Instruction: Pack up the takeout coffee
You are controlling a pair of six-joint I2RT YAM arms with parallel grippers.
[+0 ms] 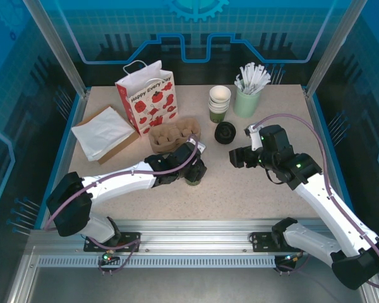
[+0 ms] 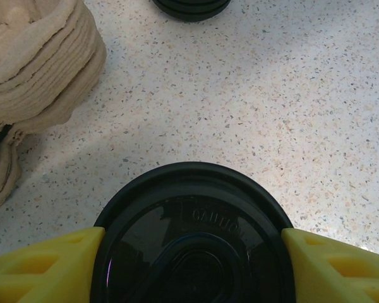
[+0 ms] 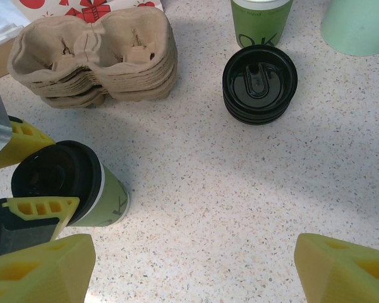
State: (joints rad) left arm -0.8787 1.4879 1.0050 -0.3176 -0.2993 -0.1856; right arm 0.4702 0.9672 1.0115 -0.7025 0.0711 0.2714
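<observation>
While amid blue walls [image 1: 196,31], speckled table [image 1: 240,186]

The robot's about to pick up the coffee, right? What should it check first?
1. Takeout coffee has its lid on: ok.
2. Cup standing upright on the table: ok.
3. Left gripper has a finger on each side of the lid: ok.
4. Grip tight enough to lift: cannot tell.
5. Top pockets of the carrier stack free: ok.
6. Right gripper open, apart from the cup: ok.
</observation>
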